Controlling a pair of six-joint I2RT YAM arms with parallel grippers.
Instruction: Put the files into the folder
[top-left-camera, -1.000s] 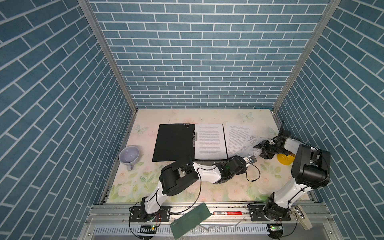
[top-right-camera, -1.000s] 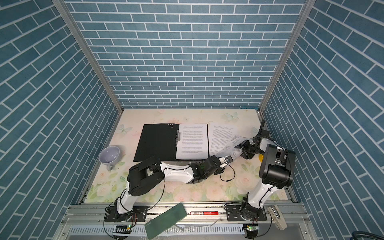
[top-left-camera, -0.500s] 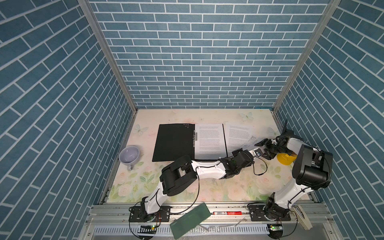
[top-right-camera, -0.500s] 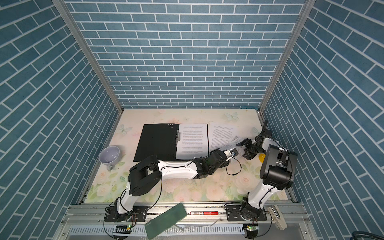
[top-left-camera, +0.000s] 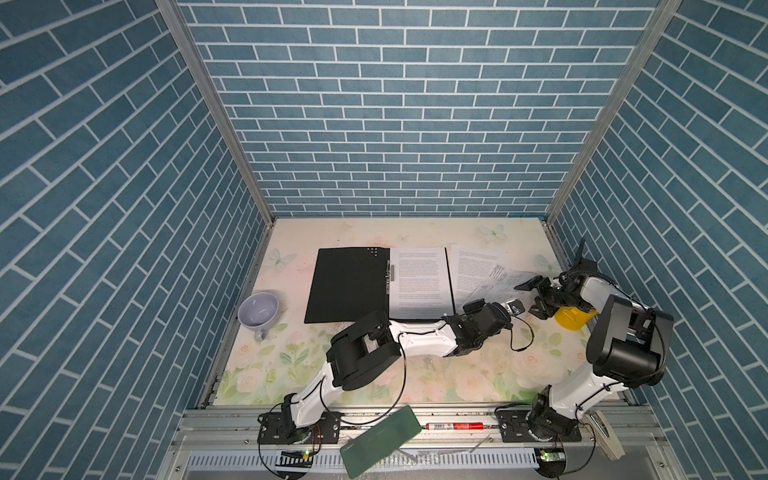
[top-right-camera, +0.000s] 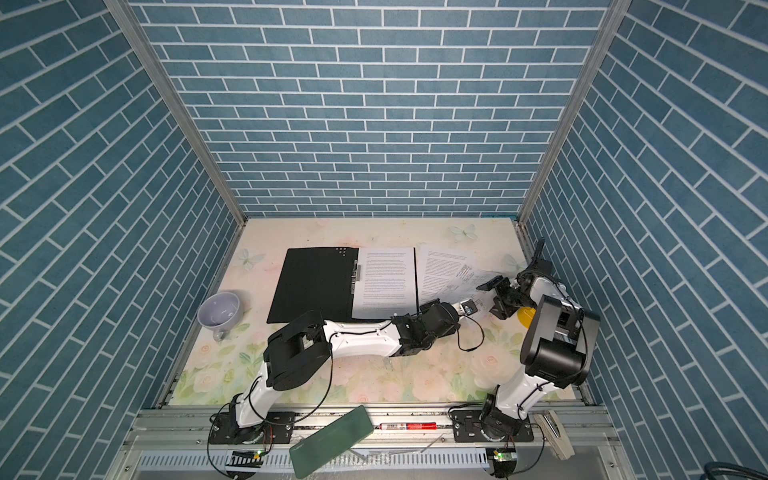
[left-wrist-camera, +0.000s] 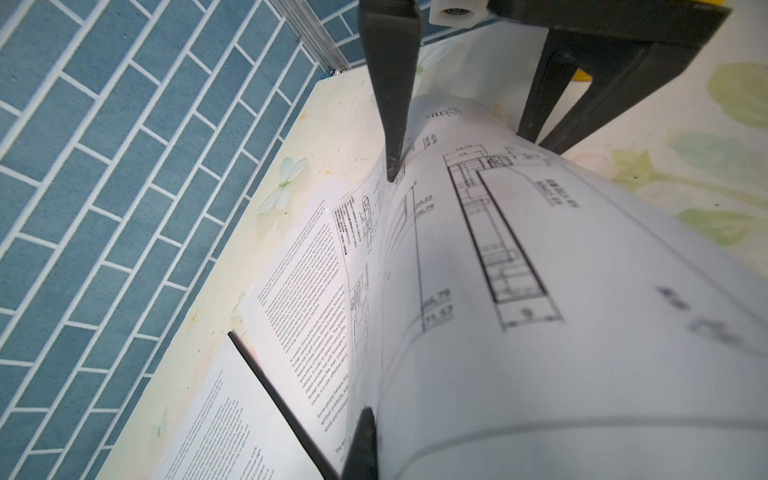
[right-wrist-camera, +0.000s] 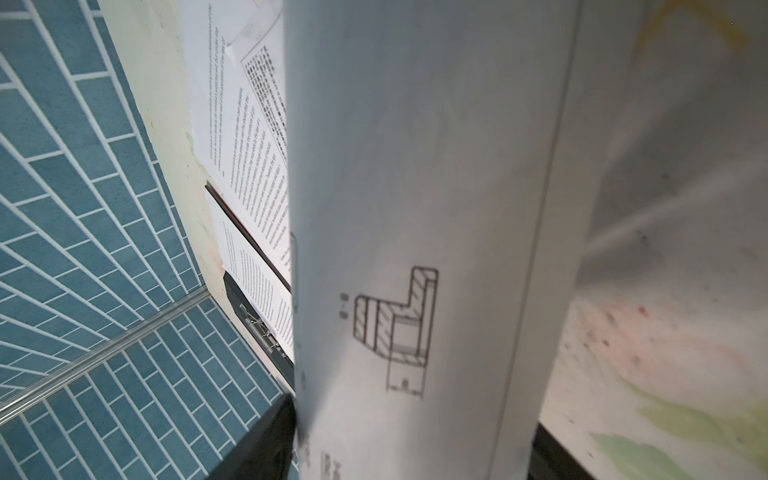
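Near folder (top-left-camera: 345, 286), lilac mug (top-left-camera: 257, 309)

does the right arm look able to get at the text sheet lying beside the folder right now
Probably not cleanly: the drawing sheet, pinched by the left gripper, arches over the text sheet, between it and the open right gripper.

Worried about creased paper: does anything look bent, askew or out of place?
Yes. The drawing sheet is bowed up off the table, pinched at one edge by the shut left gripper, with the open right gripper straddling its far end. It lies askew over the loose text sheet. No tear shows.
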